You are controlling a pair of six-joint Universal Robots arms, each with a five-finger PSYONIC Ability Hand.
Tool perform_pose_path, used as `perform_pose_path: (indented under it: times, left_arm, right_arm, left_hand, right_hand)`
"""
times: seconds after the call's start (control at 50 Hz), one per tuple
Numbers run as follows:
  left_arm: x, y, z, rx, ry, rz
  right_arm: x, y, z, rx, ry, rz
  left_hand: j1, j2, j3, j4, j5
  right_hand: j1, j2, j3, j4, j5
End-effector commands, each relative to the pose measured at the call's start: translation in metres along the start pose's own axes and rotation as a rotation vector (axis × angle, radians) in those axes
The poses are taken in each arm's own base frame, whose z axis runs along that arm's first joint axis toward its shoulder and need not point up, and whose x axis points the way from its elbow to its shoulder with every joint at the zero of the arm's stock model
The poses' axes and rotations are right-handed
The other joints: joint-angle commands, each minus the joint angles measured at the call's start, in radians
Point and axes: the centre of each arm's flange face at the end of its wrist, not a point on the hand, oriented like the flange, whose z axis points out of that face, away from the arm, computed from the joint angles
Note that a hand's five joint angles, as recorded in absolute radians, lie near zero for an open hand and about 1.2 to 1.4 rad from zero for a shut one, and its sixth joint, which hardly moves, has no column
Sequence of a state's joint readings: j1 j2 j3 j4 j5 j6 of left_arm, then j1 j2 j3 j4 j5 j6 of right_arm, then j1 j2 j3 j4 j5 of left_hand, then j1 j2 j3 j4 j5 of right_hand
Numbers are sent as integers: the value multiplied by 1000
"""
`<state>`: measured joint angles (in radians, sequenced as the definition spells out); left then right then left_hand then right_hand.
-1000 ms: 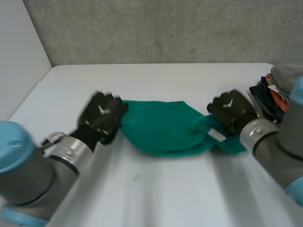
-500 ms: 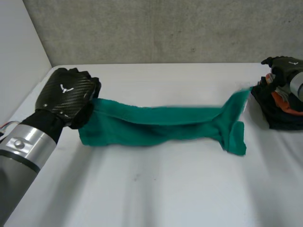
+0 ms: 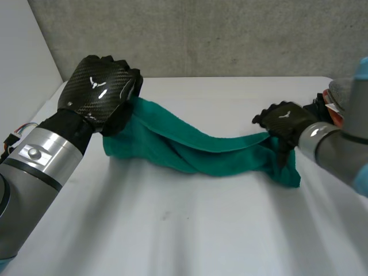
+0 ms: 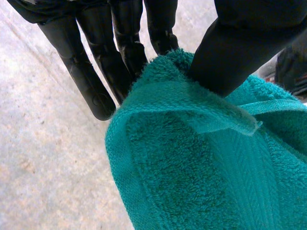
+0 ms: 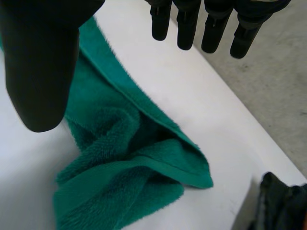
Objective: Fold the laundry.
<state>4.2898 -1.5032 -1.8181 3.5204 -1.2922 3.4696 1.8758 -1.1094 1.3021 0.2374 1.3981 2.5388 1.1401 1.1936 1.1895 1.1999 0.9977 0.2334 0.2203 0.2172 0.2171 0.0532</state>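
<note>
Pinching the left end of a green towel [image 3: 214,153] between its thumb and curled fingers [image 4: 121,51], the left hand [image 3: 101,93] holds that end up off the white counter [image 3: 195,230] near the far left corner. In the left wrist view the terry cloth bunches up right at the fingertips, with a folded hem edge lying across it just under the thumb. From this grip the towel slopes down and runs as a loose, twisted band across the middle of the counter toward the right side. The right hand [image 3: 284,123] is over the towel's other end, with its fingers straight and its thumb spread apart from them, gripping nothing. In the right wrist view that end lies crumpled on the counter beneath the palm, one hemmed corner pointing away from the thumb. Beyond the right hand, at the counter's right edge, sits a pile of clothes [image 3: 335,99] in dark, orange and grey, just beside the towel's end but apart from it. A grey wall [image 3: 201,34] rises behind the counter.
</note>
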Motion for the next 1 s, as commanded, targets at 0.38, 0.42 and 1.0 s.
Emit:
perform_pose_path:
  times: [0.38, 0.42, 1.0]
  left_arm:
    - [-9, -35, 13, 114, -19, 30]
    - [-10, -37, 14, 120, -21, 32]
    - [-20, -82, 25, 258, -44, 51]
  right_arm:
    - [68, 3, 77, 69, 119, 23]
    - [66, 15, 86, 35, 79, 64]
    - [13, 66, 167, 82, -148, 348]
  left_hand:
    - [256, 203, 207, 196, 224]
    - [256, 203, 207, 196, 224]
    - [256, 203, 207, 196, 224]
  right_hand:
    - [263, 276, 279, 279, 268]
    - [266, 279, 282, 282, 271]
    - [558, 571, 575, 575, 564]
